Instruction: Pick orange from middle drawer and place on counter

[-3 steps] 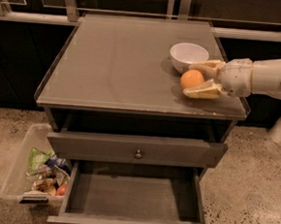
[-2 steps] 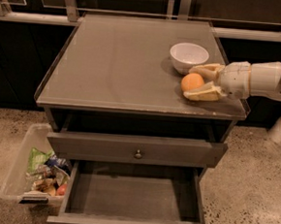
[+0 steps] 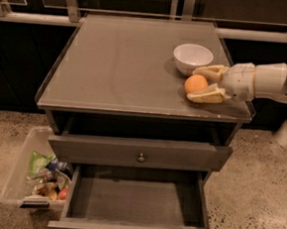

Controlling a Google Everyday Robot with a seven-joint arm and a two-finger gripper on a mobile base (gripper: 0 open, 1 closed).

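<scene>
The orange point(image 3: 196, 84) is at the right front of the counter point(image 3: 122, 65), just in front of a white bowl point(image 3: 192, 56). My gripper point(image 3: 192, 84) reaches in from the right, low over the counter. Its two pale fingers point(image 3: 207, 95) lie on either side of the orange and are opening away from it. The orange looks to be at or just above the counter surface. The middle drawer point(image 3: 136, 201) stands pulled open below, and its grey floor is bare.
A drawer with a small knob point(image 3: 141, 157) sits slightly pulled out above the open one. A clear plastic bin point(image 3: 27, 177) with snack packets stands on the speckled floor to the left of the cabinet. A light grey railing runs behind the counter.
The gripper and the orange have shifted slightly lower toward the counter surface and otherwise stayed in place beside the bowl.
</scene>
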